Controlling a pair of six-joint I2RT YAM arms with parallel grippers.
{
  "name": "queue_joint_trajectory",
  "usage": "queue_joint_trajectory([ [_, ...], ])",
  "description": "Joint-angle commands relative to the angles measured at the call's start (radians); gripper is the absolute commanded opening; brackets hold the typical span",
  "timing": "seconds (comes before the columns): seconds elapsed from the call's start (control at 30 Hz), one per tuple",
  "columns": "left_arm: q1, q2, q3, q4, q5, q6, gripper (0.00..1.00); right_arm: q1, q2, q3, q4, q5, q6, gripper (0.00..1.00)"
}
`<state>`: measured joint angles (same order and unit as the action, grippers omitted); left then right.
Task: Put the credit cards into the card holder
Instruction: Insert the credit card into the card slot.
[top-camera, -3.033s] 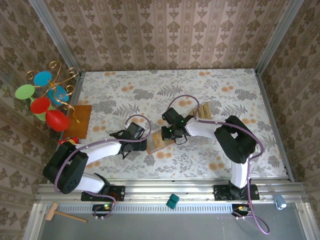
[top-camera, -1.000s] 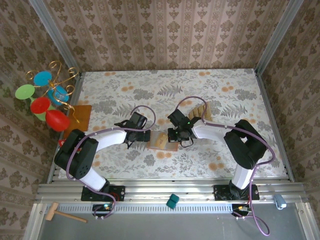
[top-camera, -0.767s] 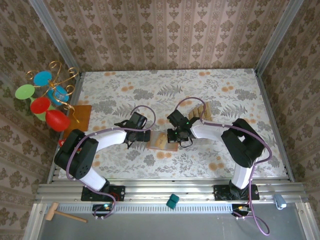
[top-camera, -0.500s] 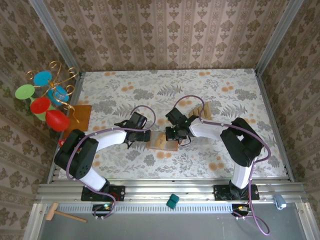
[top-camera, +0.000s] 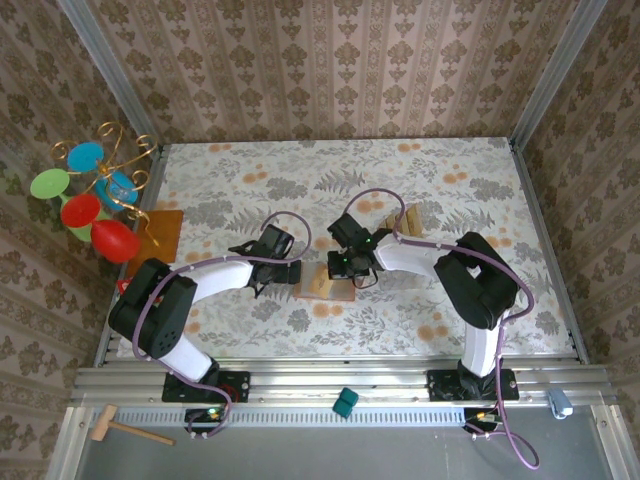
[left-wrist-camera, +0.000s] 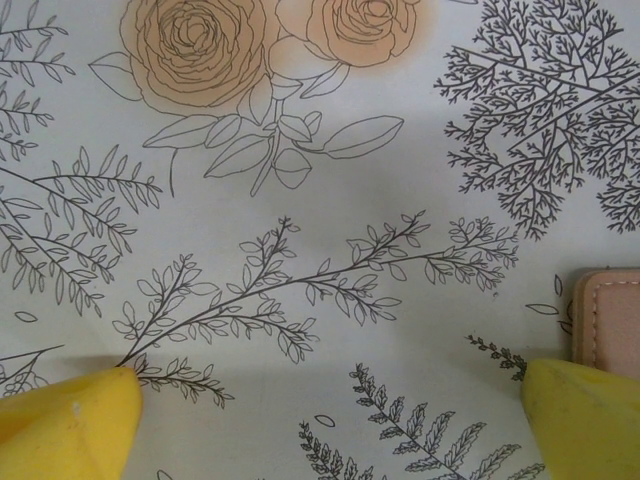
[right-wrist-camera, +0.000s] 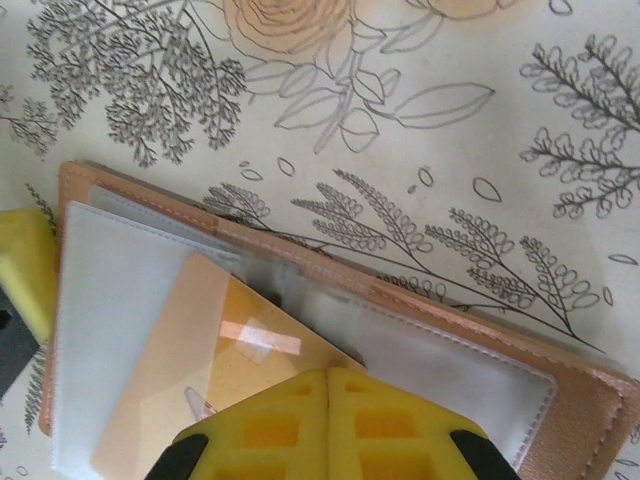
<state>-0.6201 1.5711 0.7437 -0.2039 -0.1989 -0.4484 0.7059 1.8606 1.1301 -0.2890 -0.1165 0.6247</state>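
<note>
Right claw clenched, tips on a thin, stiff, slippery card; push its trailing edge into the holder. Left claw released.

Credit card: you'll find no print to read on its tan face (only a patch of glare).
Card holder: no brand or stamp you can make out.
Tablecloth: drawn leaves and roses, no lettering.
</note>
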Motion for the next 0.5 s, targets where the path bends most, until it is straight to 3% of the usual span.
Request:
queue_joint_trajectory([
  [0.0, 0.005, -0.002, -0.017, 0.003, 0.012, 0.005, 0.99, -0.006, 0.013, 0.04, -0.021, -0.012, -0.013, 0.0],
  [0.23, 0.005, -0.001, -0.02, 0.007, 0.015, 0.003, 0.99, -0.009, 0.006, 0.063, -0.04, -0.011, -0.023, 0.0],
  [0.47, 0.005, 0.001, -0.02, 0.015, 0.019, 0.003, 0.99, -0.009, -0.088, -0.047, -0.034, 0.001, -0.007, 0.0],
])
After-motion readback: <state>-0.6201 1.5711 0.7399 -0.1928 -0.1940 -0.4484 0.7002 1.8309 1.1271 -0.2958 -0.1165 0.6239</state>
